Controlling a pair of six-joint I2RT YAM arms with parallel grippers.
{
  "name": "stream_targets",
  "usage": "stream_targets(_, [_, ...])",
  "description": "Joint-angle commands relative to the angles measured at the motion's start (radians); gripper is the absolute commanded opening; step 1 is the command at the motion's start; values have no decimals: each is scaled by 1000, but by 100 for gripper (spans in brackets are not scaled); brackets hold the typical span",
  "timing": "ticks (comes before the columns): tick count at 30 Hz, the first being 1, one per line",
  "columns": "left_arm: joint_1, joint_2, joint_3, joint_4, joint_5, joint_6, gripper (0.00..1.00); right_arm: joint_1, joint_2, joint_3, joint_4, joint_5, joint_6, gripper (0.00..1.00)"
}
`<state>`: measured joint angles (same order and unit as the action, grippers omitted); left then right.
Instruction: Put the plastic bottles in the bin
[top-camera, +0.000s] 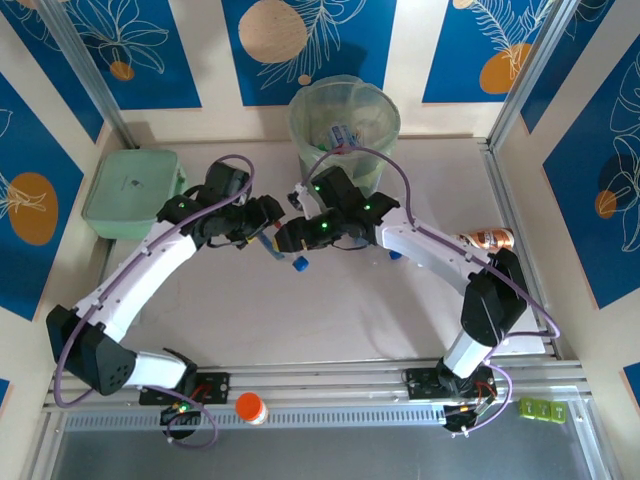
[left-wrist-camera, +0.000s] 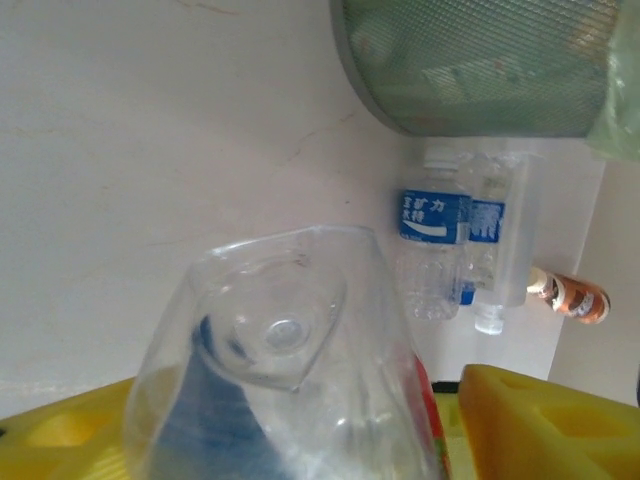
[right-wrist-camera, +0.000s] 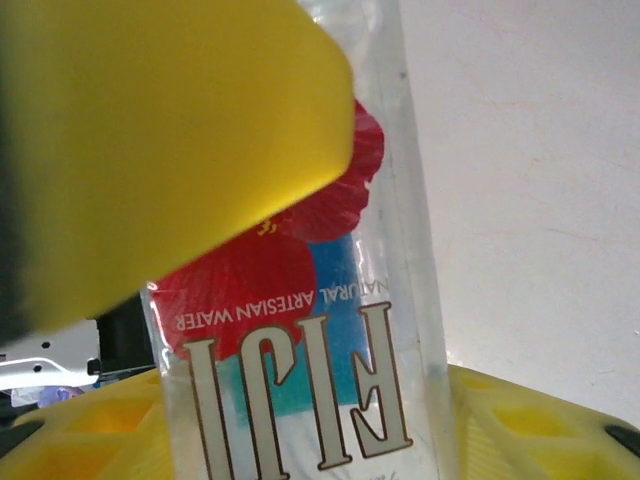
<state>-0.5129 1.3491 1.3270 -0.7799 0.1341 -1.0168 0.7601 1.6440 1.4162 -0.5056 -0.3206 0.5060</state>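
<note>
The right gripper (right-wrist-camera: 305, 435) has its two yellow fingers (right-wrist-camera: 540, 425) against opposite sides of the Fiji bottle (right-wrist-camera: 330, 330), a clear bottle with a red-and-blue label, so the jaws are clamped on it. A further yellow finger (right-wrist-camera: 150, 150), out of focus, overlaps the bottle's upper left in the right wrist view. The left gripper (left-wrist-camera: 290, 440) has its fingers apart with the bottle's clear base between them. A narrow gap shows at the finger on the right of the left wrist view, and contact at the other cannot be determined. In the top view both grippers meet over the middle of the table (top-camera: 330, 310), and the bottle's blue cap (top-camera: 298, 264) points toward the arm bases. The bin (top-camera: 310, 140) stands just beyond the grippers at the far edge, apart from the held bottle. A blue-labelled bottle (left-wrist-camera: 435, 240) and a white-capped bottle (left-wrist-camera: 497, 250) sit just beside the bin. A brown bottle (top-camera: 487, 239) lies near the table's right edge, and an orange-capped bottle (top-camera: 250, 408) rests on the near rail. A mint-green box (top-camera: 130, 192) sits at the far left.
</note>
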Motion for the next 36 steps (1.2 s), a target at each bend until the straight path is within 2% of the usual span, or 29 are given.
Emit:
stream_targets(1, [-7, -48, -11, 76, 64, 22, 83, -1, -82, -10, 27, -11, -2, 52])
stream_targets(3, [-7, -75, -1, 105, 61, 70, 92, -11, -104, -11, 26, -2, -3, 52])
stream_targets(5, [-7, -107, 19, 107, 24, 123, 96, -23, -122, -9, 19, 13, -9, 52])
stream_targets(8, [-7, -172, 34, 145, -13, 232, 96, -51, -146, 4, 1, 26, -22, 52])
stream_targets(14, [-7, -376, -67, 371, 6, 487, 95, -135, -195, 92, -45, 31, -57, 52])
stream_targets(21, [-7, -366, -55, 306, 33, 599, 91, -282, -182, 281, -67, 53, -72, 52])
stream_targets(25, [-7, -337, -86, 306, 74, 611, 90, -357, -104, 416, -81, 125, -104, 52])
stream_targets(33, [-7, -288, -123, 284, 72, 644, 91, -455, 192, 797, -245, 324, -195, 51])
stream_targets(36, [-7, -283, -149, 297, 70, 646, 91, -482, 308, 887, -272, 331, -189, 51])
